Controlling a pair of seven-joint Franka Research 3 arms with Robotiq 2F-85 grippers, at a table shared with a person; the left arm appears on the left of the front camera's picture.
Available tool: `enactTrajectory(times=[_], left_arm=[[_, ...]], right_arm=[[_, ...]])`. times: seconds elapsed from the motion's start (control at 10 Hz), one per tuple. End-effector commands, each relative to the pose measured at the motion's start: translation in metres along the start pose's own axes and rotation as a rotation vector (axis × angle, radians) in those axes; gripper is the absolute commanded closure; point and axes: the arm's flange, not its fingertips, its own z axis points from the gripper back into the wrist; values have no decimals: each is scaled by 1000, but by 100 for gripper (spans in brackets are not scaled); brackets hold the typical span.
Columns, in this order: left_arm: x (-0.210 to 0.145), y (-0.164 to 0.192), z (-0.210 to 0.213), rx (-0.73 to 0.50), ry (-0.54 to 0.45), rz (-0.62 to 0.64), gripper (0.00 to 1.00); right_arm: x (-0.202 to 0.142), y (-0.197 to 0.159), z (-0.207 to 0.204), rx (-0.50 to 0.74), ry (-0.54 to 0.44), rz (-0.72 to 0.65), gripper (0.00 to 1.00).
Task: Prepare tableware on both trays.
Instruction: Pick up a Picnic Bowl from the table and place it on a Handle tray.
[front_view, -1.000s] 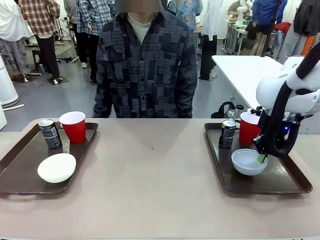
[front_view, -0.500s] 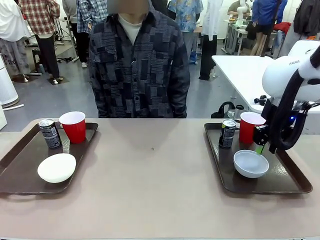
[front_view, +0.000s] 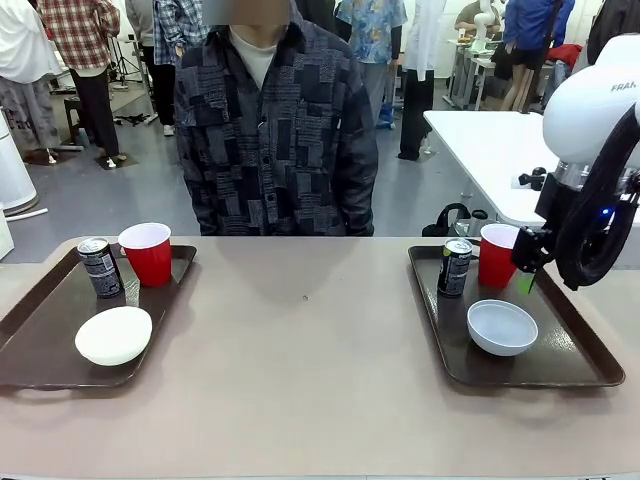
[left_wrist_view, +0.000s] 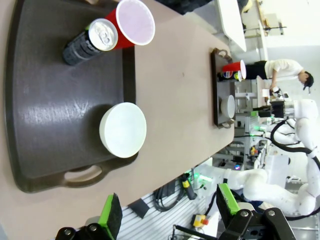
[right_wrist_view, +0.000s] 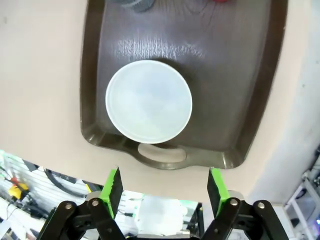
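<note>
STEP: placement looks complete | MY JAWS: right gripper (right_wrist_view: 163, 192) wide, empty, above bluish bowl (front_view: 502, 326) on right tray (front_view: 590, 372); left gripper (left_wrist_view: 169, 212) wide, empty | LEFT TRAY (front_view: 20, 375): cream bowl (front_view: 113, 335), can (front_view: 100, 267), cup (front_view: 147, 253) | NEXT: clear arm, verify both sets.

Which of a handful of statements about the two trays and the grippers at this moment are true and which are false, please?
1. Each tray holds a cup, a can and a bowl. True: left tray and right tray both do.
2. The right gripper grips the pale bluish bowl. False: its jaws stand open above the bowl, apart from it.
3. The creamy bowl lies on the bare table. False: it sits in the left tray.
4. The left gripper is open and empty. True.
5. The right tray's red cup stands upright beside its can. True.
</note>
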Motion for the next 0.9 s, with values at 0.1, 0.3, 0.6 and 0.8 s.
enactTrajectory(times=[0.1,0.3,0.6,0.8], left_arm=[[1,0,2,-23,-6,-15,0],[1,0,2,-23,-6,-15,0],[1,0,2,-23,-6,-15,0],[1,0,2,-23,-6,-15,0]], right_arm=[[0,0,0,0,0,0,0],[0,0,0,0,0,0,0],[0,0,0,0,0,0,0],[0,0,0,0,0,0,0]])
